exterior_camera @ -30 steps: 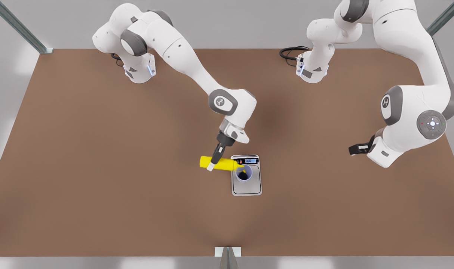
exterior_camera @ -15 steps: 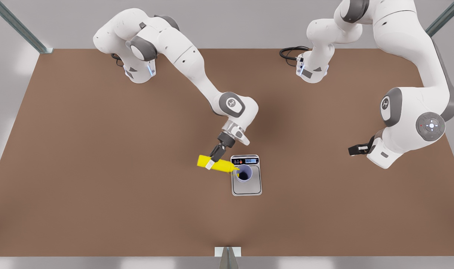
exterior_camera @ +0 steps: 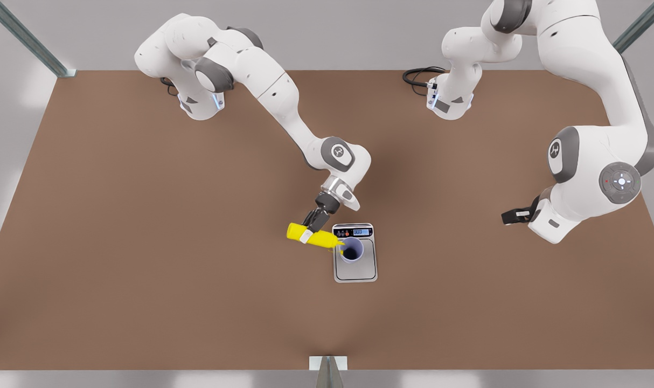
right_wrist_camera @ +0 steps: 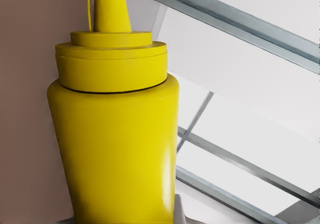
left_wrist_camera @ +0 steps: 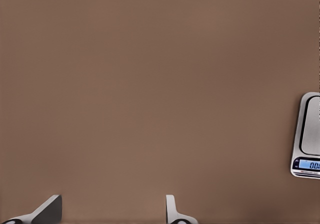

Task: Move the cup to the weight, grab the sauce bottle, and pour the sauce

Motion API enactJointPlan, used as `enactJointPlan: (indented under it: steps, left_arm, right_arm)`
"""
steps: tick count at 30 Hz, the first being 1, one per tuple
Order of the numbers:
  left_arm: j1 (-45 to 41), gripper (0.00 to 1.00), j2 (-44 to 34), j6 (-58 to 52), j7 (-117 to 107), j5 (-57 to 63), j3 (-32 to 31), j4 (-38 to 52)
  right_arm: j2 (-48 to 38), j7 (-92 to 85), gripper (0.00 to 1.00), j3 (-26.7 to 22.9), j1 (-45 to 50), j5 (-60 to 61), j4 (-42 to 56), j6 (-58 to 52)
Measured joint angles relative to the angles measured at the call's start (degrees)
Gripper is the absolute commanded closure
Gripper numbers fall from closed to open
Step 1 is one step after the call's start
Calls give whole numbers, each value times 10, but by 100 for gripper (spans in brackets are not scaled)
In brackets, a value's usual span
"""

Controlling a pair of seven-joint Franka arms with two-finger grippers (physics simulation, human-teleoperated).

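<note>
Right gripper (exterior_camera: 307, 235) jaws clamp one sauce bottle (exterior_camera: 312, 237); nozzle over one cup (exterior_camera: 352, 250)

Bright yellow sauce bottle (exterior_camera: 312, 237), lavender-blue cup (exterior_camera: 352, 250), silver-grey weight (exterior_camera: 355, 268), brown table (exterior_camera: 144, 242)

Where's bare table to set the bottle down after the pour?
Bare table lies at the front view's left of the sauce bottle, held by the right gripper. Bare too around the weight and cup. Left gripper waits opposite.

Brown table (exterior_camera: 144, 242); the weight (exterior_camera: 355, 269) flat on it, near the middle
</note>
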Motion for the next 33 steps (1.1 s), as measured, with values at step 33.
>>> enactJointPlan:
  steps: [33]
  left_arm:
    - [-2,0,-13,-32,-8,1,-5,3]
  right_arm:
    - [-170,-533,40,3,-350,827,18,195]
